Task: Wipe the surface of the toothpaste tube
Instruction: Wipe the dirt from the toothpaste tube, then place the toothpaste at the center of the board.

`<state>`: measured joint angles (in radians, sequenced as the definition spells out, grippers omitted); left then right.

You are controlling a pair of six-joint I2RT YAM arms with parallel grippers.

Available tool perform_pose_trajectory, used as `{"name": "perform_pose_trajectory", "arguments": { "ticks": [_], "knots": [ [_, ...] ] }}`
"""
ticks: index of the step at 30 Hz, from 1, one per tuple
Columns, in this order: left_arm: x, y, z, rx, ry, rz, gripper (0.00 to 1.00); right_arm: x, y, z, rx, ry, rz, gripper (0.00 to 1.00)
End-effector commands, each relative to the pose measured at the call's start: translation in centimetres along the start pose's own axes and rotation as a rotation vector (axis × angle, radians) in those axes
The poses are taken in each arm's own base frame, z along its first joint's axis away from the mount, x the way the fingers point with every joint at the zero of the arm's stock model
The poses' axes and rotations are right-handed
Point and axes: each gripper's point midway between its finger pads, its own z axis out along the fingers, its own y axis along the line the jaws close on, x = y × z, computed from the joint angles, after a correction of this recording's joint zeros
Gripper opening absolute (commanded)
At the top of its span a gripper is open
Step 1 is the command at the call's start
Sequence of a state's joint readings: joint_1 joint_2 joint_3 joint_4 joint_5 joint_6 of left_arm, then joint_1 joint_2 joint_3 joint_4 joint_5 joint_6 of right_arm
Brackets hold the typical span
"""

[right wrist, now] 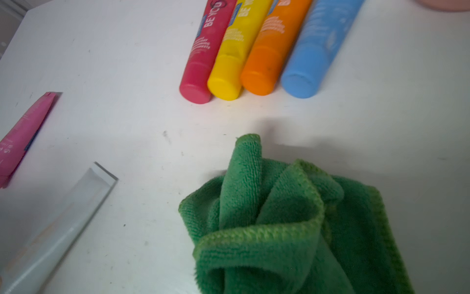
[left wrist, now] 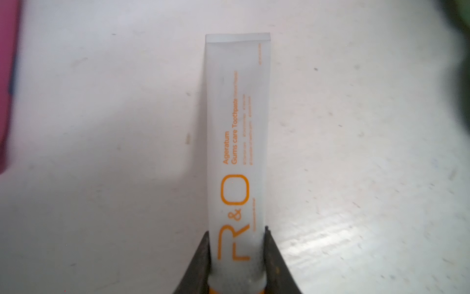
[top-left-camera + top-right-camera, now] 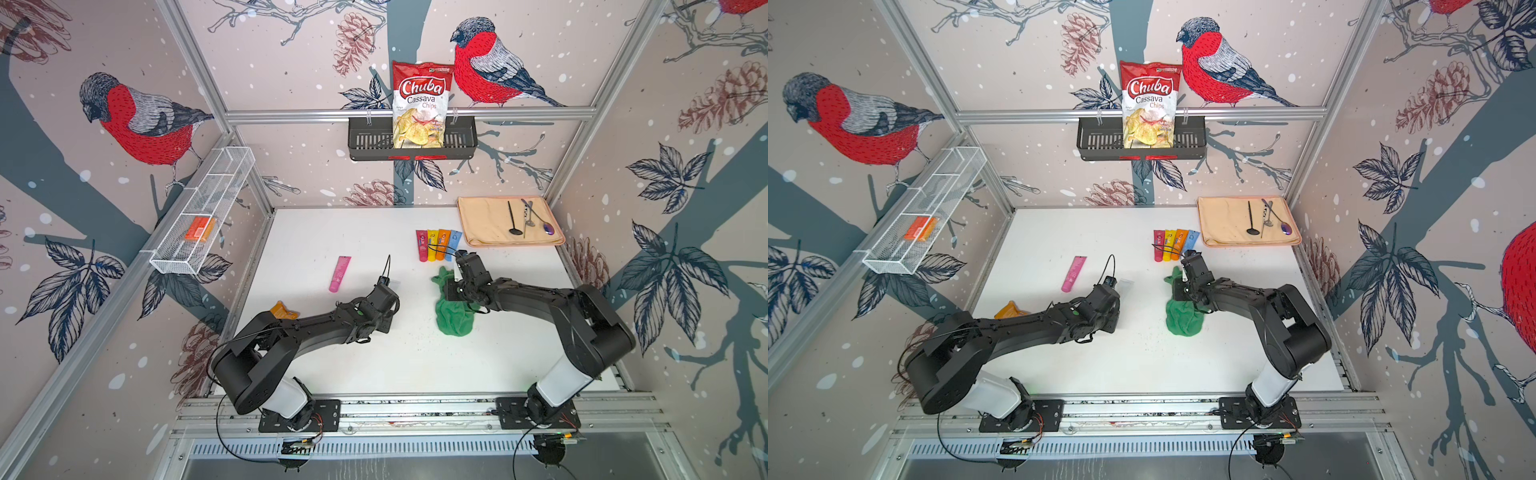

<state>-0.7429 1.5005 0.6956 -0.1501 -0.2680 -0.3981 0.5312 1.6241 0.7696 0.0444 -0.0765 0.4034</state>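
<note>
The toothpaste tube (image 2: pixel 236 142) is white and translucent with orange "R&O" lettering. My left gripper (image 2: pixel 237 230) is shut on it near the cap end, and its flat crimped end points away from me. In both top views only the tube's tip (image 3: pixel 394 283) (image 3: pixel 1126 284) shows beyond the left gripper (image 3: pixel 386 287) (image 3: pixel 1113 287), left of the table's middle. A green cloth (image 1: pixel 279 216) (image 3: pixel 454 322) (image 3: pixel 1183 322) is bunched in my right gripper (image 3: pixel 449 289) (image 3: pixel 1180 289), which is shut on it. The cloth hides the right jaws. The tube (image 1: pixel 58 221) lies apart from the cloth.
A pink tube (image 3: pixel 340 273) (image 1: pixel 23 137) lies left of the left gripper. Several coloured tubes (image 3: pixel 438 244) (image 1: pixel 254 51) lie in a row behind the cloth. A beige mat (image 3: pixel 482 224) with utensils sits at the back right, an orange packet (image 3: pixel 282 311) by the left arm.
</note>
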Motion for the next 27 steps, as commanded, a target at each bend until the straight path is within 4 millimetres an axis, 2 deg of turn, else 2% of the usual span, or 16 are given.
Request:
{"name": "perform_pose_trajectory", "arguments": {
  "ticks": [1, 4, 8, 17, 19, 23, 27],
  "knots": [
    [-1.3, 3.3, 0.5, -0.107, -0.003, -0.073, 0.12, -0.7, -1.3, -1.0, 0.023, -0.070, 0.036, 0.13],
    [-2.9, 5.5, 1.5, -0.182, -0.001, -0.088, 0.12, -0.6, -1.8, -1.3, -0.010, -0.087, 0.064, 0.13],
    [-4.4, 7.6, 2.7, -0.262, 0.014, -0.079, 0.12, -0.2, -2.4, -0.7, -0.064, -0.058, 0.107, 0.13],
    [-5.2, 12.0, 4.0, -0.308, 0.052, -0.112, 0.13, 0.0, -2.5, -0.1, -0.101, -0.032, 0.121, 0.13],
    [-5.7, 12.5, 4.2, -0.309, 0.048, -0.112, 0.14, 0.0, -2.5, -0.1, -0.108, -0.032, 0.123, 0.13],
    [-6.5, 11.8, 4.7, -0.259, 0.041, -0.095, 0.16, 0.1, -2.4, 0.0, -0.117, -0.026, 0.125, 0.13],
    [-6.3, 12.3, 5.0, -0.279, 0.052, -0.091, 0.17, 0.2, -2.4, 0.2, -0.121, -0.018, 0.125, 0.13]
  ]
}}
